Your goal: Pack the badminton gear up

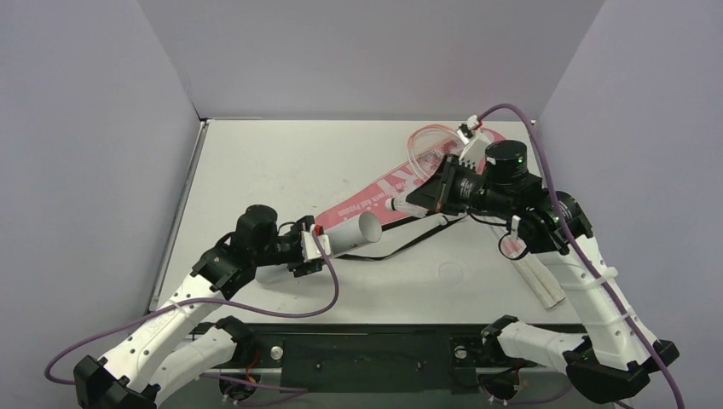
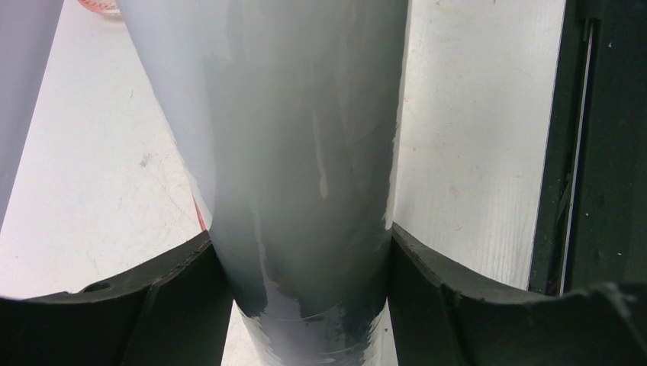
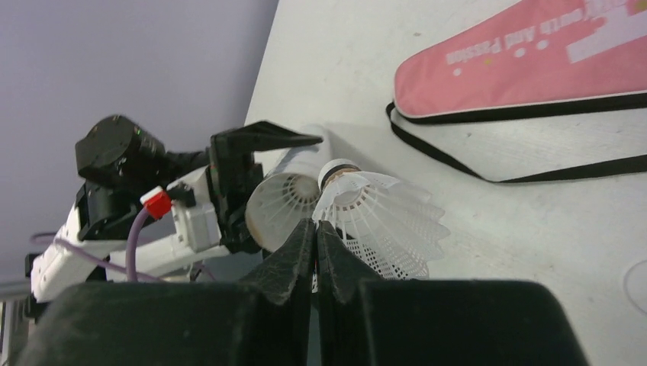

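Observation:
My left gripper (image 1: 317,244) (image 2: 305,305) is shut on the long white tube (image 1: 345,236) (image 2: 297,152), which lies nearly level above the table with its open mouth (image 3: 281,204) facing right. A white ribbed skirt shows inside that mouth. Just right of the mouth my right gripper (image 1: 415,203) (image 3: 314,229) is shut on the skirt edge of a white shuttlecock (image 1: 395,205) (image 3: 381,215), cork end towards the tube. The pink cover (image 1: 384,192) (image 3: 519,69) lies behind on the table, with pink racket heads (image 1: 426,145) at its far end.
The cover's black strap (image 1: 418,237) (image 3: 496,174) loops over the table between the two arms. The rackets' white handles (image 1: 541,281) lie under the right arm. Grey walls close in the table at the left, back and right.

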### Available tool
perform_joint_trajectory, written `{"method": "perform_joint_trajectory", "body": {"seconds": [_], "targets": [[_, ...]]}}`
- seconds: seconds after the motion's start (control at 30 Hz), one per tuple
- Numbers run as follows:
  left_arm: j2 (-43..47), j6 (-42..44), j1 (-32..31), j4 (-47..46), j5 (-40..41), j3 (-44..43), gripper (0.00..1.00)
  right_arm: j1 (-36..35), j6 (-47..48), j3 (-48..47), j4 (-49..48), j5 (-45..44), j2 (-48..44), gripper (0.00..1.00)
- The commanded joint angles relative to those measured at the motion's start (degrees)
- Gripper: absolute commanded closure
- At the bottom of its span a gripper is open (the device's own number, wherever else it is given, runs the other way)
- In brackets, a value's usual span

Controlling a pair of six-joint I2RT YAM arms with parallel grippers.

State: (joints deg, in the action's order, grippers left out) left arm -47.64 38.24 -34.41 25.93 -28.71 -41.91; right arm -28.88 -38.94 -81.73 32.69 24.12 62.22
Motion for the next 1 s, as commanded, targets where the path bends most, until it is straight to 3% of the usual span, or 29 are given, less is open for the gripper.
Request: {"method": "perform_joint_trajectory", "body": {"seconds": [0.0,0.37,0.83,0.87,0.97], "targets": [[0.0,0.9,0.2,-3.8,-0.3,-0.5,0.85,-6.4,0.6,-3.8,5.0,-1.4,2.3,1.0],[-0.4,1.0,0.1,-4.2,0.0,-0.6,0.85,-12.2,0.4,-5.4,6.4,-3.7,4.7,1.0],[0.1,0.5,0.2,-4.9,-0.2,-0.1,0.85,-16.0,-1.8,-2.6,-1.9,-1.9,8.4,1.0],[0.1,0.5,0.2,-4.9,-0.3,0.0,0.85,-15.9,-1.9,-2.3,-2.2,-1.8,8.4,0.99],[0.2,0.3,0.2,-4.7,-0.4,-0.1,0.85,-15.9,-1.8,-1.0,-3.1,-1.6,7.9,0.73]]}}
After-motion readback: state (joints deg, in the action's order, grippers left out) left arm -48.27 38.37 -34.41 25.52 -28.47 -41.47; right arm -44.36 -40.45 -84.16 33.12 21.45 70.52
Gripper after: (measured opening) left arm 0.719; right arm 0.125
